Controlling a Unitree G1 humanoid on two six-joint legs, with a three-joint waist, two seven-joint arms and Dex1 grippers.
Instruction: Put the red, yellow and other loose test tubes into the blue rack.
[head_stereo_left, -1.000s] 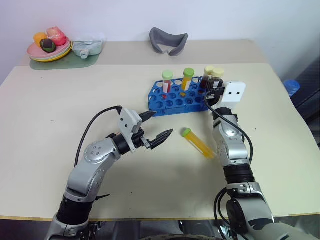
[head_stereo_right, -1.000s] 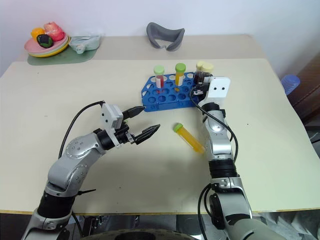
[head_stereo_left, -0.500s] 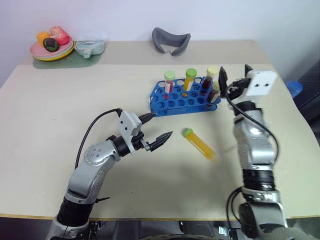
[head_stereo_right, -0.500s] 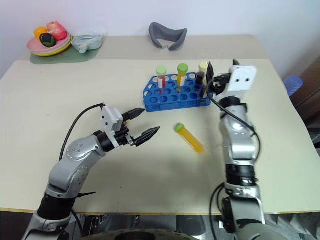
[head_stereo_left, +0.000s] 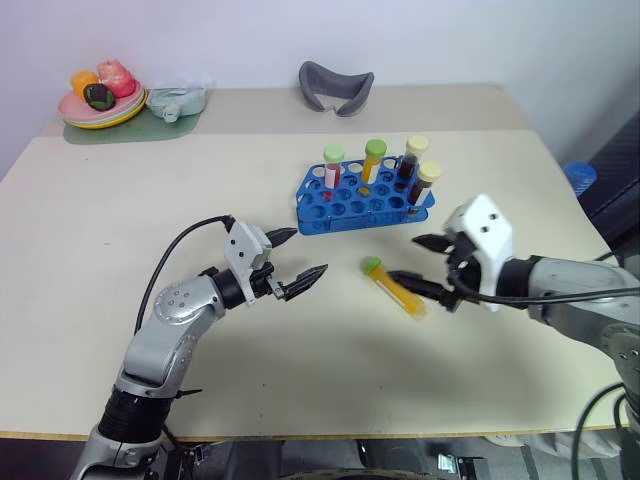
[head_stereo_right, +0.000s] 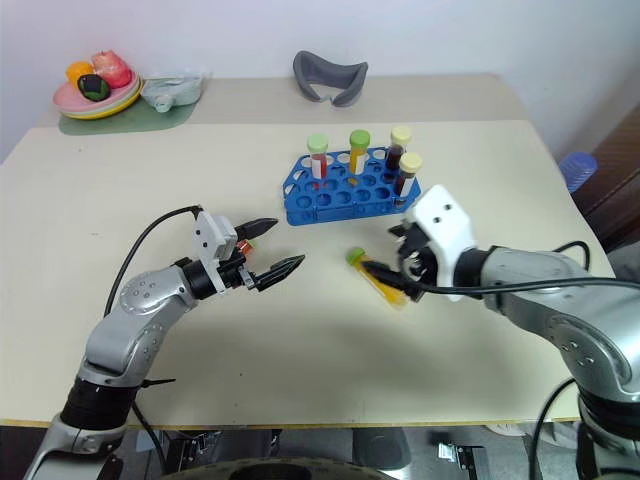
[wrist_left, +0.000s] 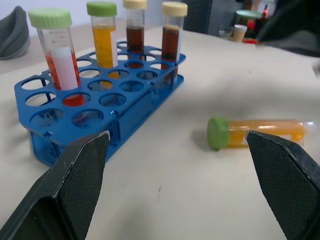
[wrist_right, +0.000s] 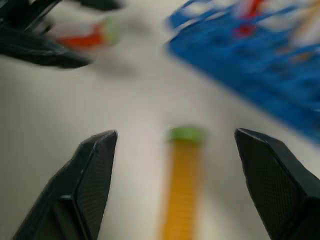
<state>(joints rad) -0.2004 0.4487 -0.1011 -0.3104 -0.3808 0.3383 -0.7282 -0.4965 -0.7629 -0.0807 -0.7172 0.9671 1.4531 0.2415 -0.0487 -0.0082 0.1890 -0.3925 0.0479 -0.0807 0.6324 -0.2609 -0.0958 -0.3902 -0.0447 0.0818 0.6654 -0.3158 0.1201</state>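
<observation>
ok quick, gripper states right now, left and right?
Left gripper: open, holding nothing, hovering over the table.
Right gripper: open, holding nothing, moving in over the loose yellow-orange tube lying on the table.

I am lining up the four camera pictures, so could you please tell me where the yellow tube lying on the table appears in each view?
Left eye view: the yellow tube lies right of centre, below the blue rack.
Right eye view: near centre, below the rack.
Left wrist view: at the right, green cap toward the rack.
Right wrist view: bottom centre, between the right claw's fingers.
Shared landmark: the blue rack.
</observation>
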